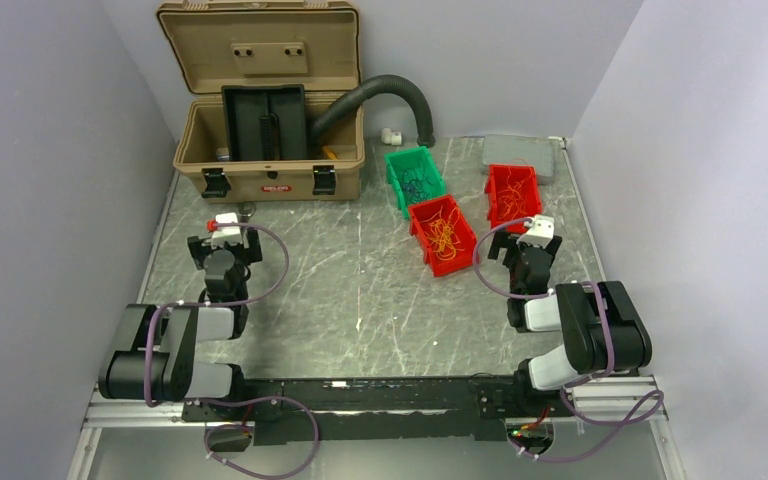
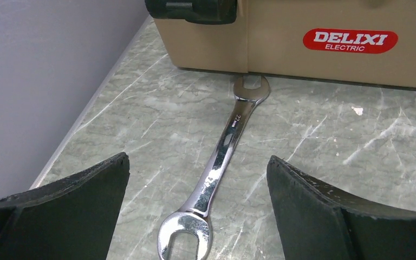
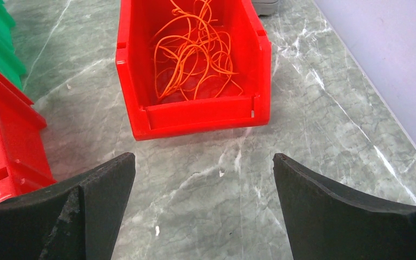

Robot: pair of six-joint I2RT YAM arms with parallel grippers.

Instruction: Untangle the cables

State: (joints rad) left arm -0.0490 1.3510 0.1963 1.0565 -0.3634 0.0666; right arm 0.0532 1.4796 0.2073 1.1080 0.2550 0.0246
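The cables are thin wires tangled in three bins. Orange wires (image 3: 195,49) lie in a red bin (image 3: 195,116) just ahead of my right gripper (image 3: 203,155), which is open and empty over bare table. In the top view this bin (image 1: 513,195) is at the back right. Yellow-orange wires (image 1: 444,235) fill a second red bin, and dark wires (image 1: 418,183) lie in a green bin (image 1: 400,165). My left gripper (image 2: 197,157) is open and empty, low over a wrench and far from the bins. It also shows in the top view (image 1: 226,246), as does the right gripper (image 1: 525,242).
A shiny wrench (image 2: 222,151) lies between my left fingers, pointing at a tan toolbox (image 1: 270,100) with its lid open. A fat black hose (image 1: 390,88) arcs from the box. A grey flat block (image 1: 522,158) sits at the back right. Walls close both sides.
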